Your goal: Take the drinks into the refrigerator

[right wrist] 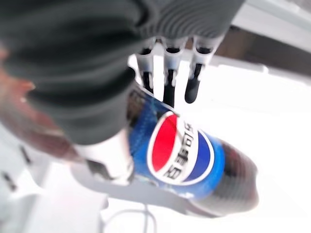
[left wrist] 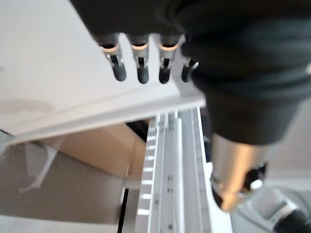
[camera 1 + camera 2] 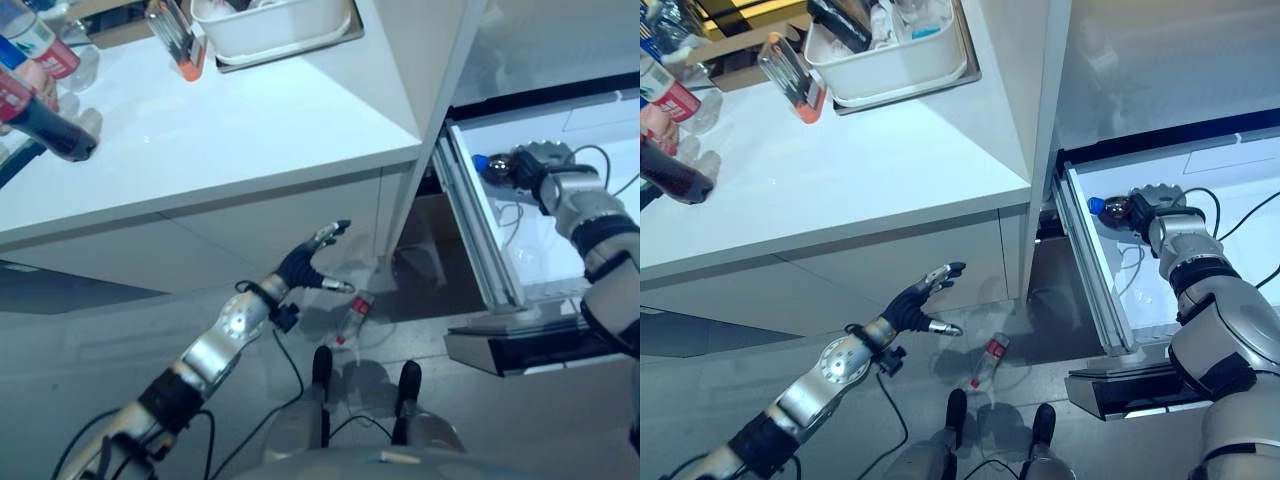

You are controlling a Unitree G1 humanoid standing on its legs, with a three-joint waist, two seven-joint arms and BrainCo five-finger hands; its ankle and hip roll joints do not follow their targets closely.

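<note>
So the right hand (image 3: 1152,212) is reaching into the pulled-out refrigerator drawer (image 3: 1095,290), and it's got a cola bottle (image 1: 194,162) in it. In the right wrist view you can see the fingers (image 1: 193,87) curled over the top of the blue-labelled bottle, with dark drink showing past the label. From the head views the bottle's blue cap (image 3: 1096,205) pokes out of the hand on the side toward the white cabinet, and the bottle lies roughly sideways, just above the drawer's white inside. Can't tell if it's touching the drawer floor or not.

The left hand (image 3: 312,262) is out in the open, down below the edge of the white worktop (image 3: 220,140), holding nothing. Fingers are stretched out and spread, thumb sticking off to the side. In its own wrist view the fingers (image 2: 141,65) hang straight, with the cabinet's side edge and the drawer's rail past them.

Just past the left hand's thumb, down on the grey floor (image 3: 480,420), there's a small clear bottle with a red label (image 3: 355,315) lying on its side, not touching the hand.

Way off from the left hand, at the far corner of the worktop, a dark cola bottle (image 3: 45,125) is standing on the surface, with another red-labelled bottle (image 3: 40,42) right beside it. There's also a white tub (image 3: 275,30) further back on the worktop with an orange-ended item (image 3: 178,42) leaning next to it.
</note>
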